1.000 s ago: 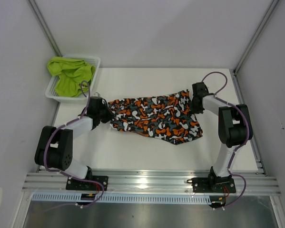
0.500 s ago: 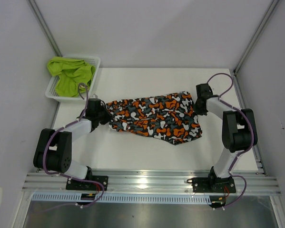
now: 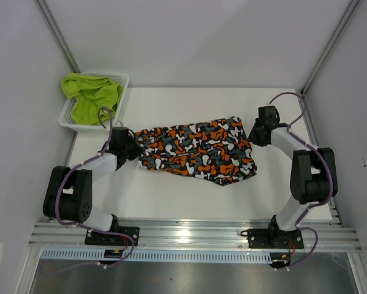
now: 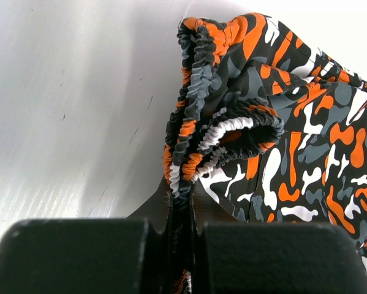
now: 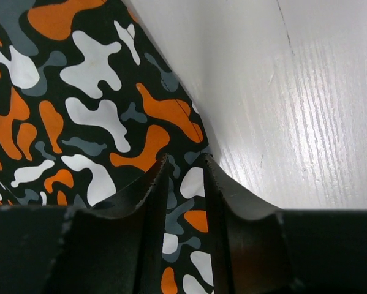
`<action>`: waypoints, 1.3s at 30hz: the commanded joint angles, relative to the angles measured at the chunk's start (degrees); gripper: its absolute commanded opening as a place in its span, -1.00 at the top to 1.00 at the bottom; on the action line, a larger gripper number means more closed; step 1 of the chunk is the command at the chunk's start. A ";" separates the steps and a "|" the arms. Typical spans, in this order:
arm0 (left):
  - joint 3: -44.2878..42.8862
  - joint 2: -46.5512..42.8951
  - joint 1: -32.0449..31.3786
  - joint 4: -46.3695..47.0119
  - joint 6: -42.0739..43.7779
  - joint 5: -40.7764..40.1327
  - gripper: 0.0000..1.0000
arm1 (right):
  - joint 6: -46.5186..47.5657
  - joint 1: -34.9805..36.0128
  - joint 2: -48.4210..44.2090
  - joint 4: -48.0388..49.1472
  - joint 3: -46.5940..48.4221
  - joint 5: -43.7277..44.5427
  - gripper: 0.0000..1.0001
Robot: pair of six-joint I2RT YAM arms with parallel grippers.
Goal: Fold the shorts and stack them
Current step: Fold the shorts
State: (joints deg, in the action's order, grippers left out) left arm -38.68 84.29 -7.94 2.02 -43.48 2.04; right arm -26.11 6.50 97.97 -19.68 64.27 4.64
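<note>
The left gripper (image 4: 182, 205) is closed tight, with no gap showing between its fingers, and it pinches the gathered elastic waistband (image 4: 195, 73) of the camouflage shorts (image 3: 198, 153). In the left wrist view the ruffled band rises out of the clamp and folds over itself, so that a second loop of elastic bulges out to the right just above the fingers. The rest of the cloth spreads away to the right over the white table (image 3: 171, 196).

The right gripper (image 5: 182, 174) stands slightly apart, its two fingers separated by a narrow gap. The right edge of the same shorts runs into that gap and lies flat there, not bunched. Whether the pads press on the cloth cannot be told from the right wrist view. Bare tabletop lies just to the right of this gripper.

From above, the camouflage shorts lie stretched crosswise in the middle of the table between the two grippers, waistband end on the left and leg end on the right. The near leg hem sags toward the arm bases, and the cloth shows some wrinkles.

At the far left corner a white mesh basket (image 3: 122, 93) sits at the table's edge, well apart from the camouflage pair. The lime green shorts (image 3: 91, 98) lie crumpled inside it, heaped above the rim.
</note>
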 commanded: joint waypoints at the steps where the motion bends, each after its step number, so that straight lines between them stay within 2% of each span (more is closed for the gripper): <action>1: 0.09 -2.20 0.56 1.85 0.33 -0.90 1.00 | -0.17 -0.09 -1.03 1.22 -1.42 -2.62 0.35; 6: -0.26 -1.85 0.56 1.23 -0.19 -1.34 1.00 | -0.52 1.58 -6.20 -0.97 -6.16 -2.63 0.19; 13: -1.31 -1.76 0.56 0.18 -1.69 -1.78 1.00 | -5.88 4.66 -10.87 -8.35 -12.06 1.41 0.29; 18: 0.53 -3.43 0.56 0.61 -1.52 -3.43 1.00 | -11.15 7.47 -21.04 -9.23 -18.03 3.70 0.08; 20: 0.88 -3.87 0.56 0.62 -1.52 -3.45 1.00 | -13.86 8.00 -22.91 -11.94 -19.01 5.71 -0.14; 25: 1.50 -4.93 0.56 0.44 -1.87 -3.45 1.00 | -16.16 8.70 -27.21 -14.24 -19.97 6.70 -0.13; 31: 1.76 -5.10 0.65 0.26 -2.22 -3.01 1.00 | -16.87 8.26 -23.28 -10.82 -19.54 6.78 -0.12; 38: 1.59 -5.28 0.56 -0.09 -2.04 -3.01 1.00 | -18.10 8.88 -15.81 -7.22 -16.99 7.83 0.03; 39: 1.50 -5.28 0.56 -0.09 -2.04 -3.10 1.00 | -18.10 8.88 -15.27 -7.13 -16.72 8.10 0.11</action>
State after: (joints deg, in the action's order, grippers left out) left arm -37.26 81.49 -7.90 1.50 -45.01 -0.01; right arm -42.72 14.98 81.23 -29.50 44.88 10.28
